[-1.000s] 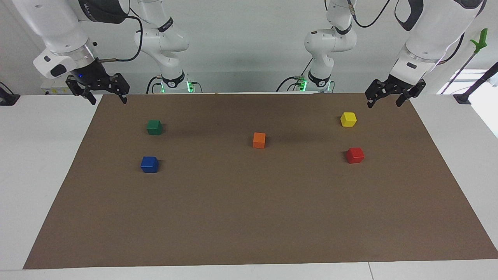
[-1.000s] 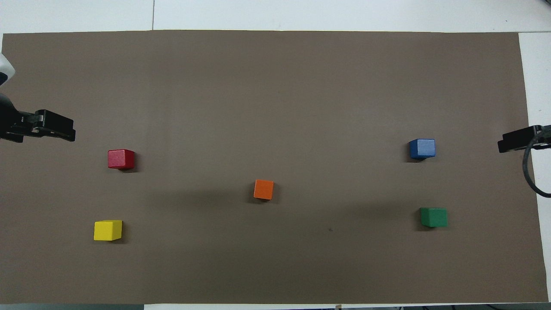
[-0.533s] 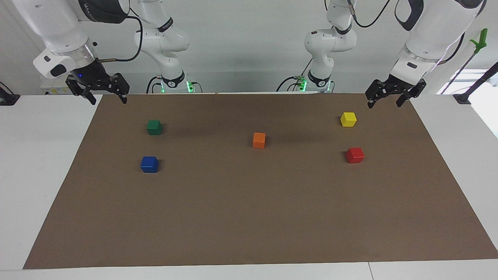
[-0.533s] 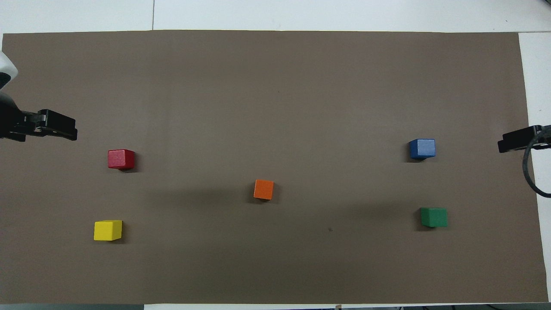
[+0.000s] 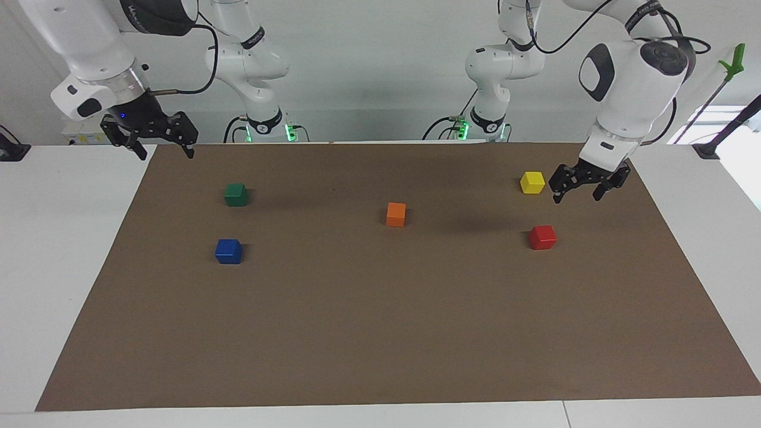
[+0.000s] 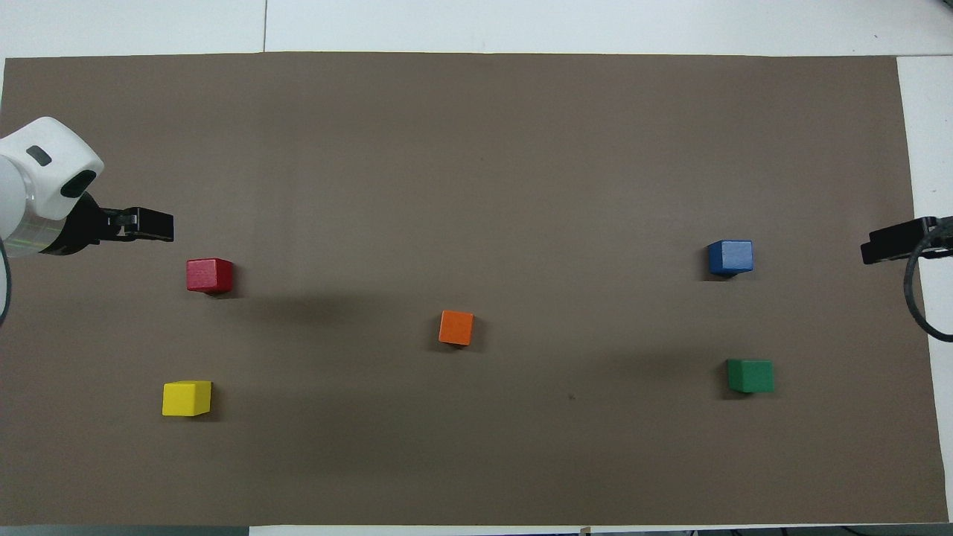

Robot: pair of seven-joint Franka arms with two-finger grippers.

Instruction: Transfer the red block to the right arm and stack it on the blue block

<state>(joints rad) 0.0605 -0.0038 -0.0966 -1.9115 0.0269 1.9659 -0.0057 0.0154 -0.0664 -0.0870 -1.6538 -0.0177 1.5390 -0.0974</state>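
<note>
The red block (image 5: pixel 542 237) sits on the brown mat toward the left arm's end; it also shows in the overhead view (image 6: pixel 209 275). The blue block (image 5: pixel 228 251) sits toward the right arm's end, seen from above too (image 6: pixel 730 257). My left gripper (image 5: pixel 576 195) is open and empty. It hangs in the air over the mat close to the red block, on the side toward the left arm's end of the table (image 6: pixel 153 225). My right gripper (image 5: pixel 166 153), with its blue light, is open and empty and waits over the mat's edge at its own end (image 6: pixel 890 242).
A yellow block (image 5: pixel 532 182) sits nearer the robots than the red one, close to the left gripper. An orange block (image 5: pixel 396 214) sits mid-mat. A green block (image 5: pixel 236 194) sits nearer the robots than the blue one. The brown mat (image 5: pixel 380 333) covers the white table.
The left arm has swung out and down from the mat's edge near its base, to above the mat close to the red block. The right arm and all blocks have not moved.
</note>
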